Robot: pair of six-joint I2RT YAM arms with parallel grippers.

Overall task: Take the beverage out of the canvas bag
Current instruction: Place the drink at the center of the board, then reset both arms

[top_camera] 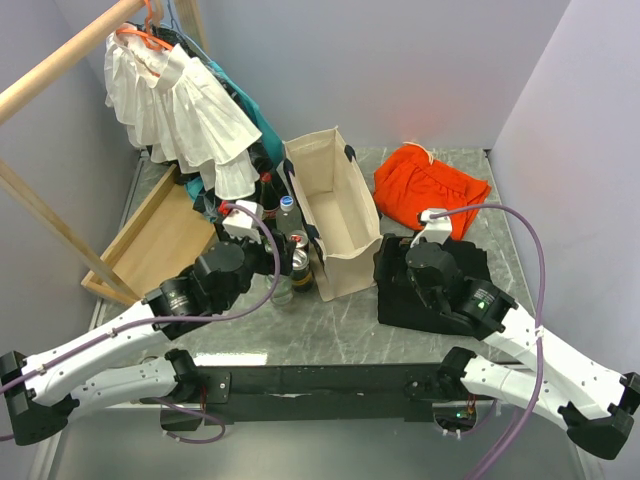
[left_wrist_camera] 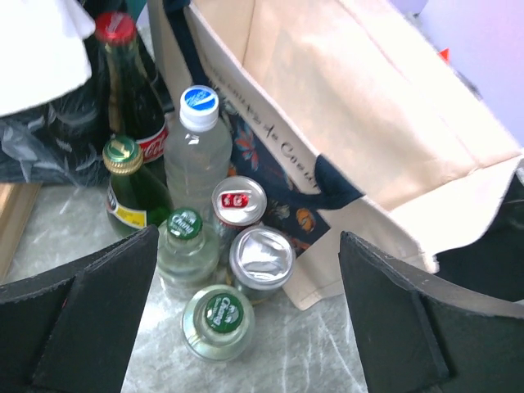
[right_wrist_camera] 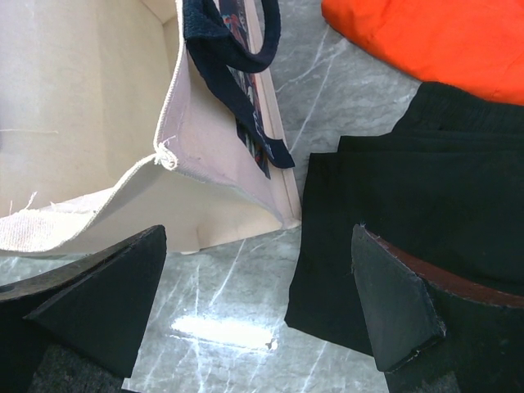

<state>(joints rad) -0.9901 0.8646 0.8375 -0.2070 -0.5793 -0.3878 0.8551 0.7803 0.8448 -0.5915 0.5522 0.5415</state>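
Note:
The beige canvas bag (top_camera: 333, 212) stands open mid-table; what I see of its inside holds nothing. Several drinks stand on the table against its left side: a clear bottle with a green cap (left_wrist_camera: 219, 321), a second like it (left_wrist_camera: 185, 237), a silver can (left_wrist_camera: 260, 260), a red-tab can (left_wrist_camera: 238, 201), a blue-capped water bottle (left_wrist_camera: 198, 147), a green bottle (left_wrist_camera: 127, 184) and a cola bottle (left_wrist_camera: 123, 74). My left gripper (left_wrist_camera: 246, 327) is open and empty above the nearest bottle and can. My right gripper (right_wrist_camera: 254, 315) is open and empty, by the bag's (right_wrist_camera: 98, 123) right front corner.
An orange cloth bundle (top_camera: 430, 185) lies back right. Folded black cloth (right_wrist_camera: 426, 213) lies under my right gripper, right of the bag. A wooden rack base (top_camera: 160, 240) and hanging white clothes (top_camera: 185, 105) crowd the left side behind the bottles.

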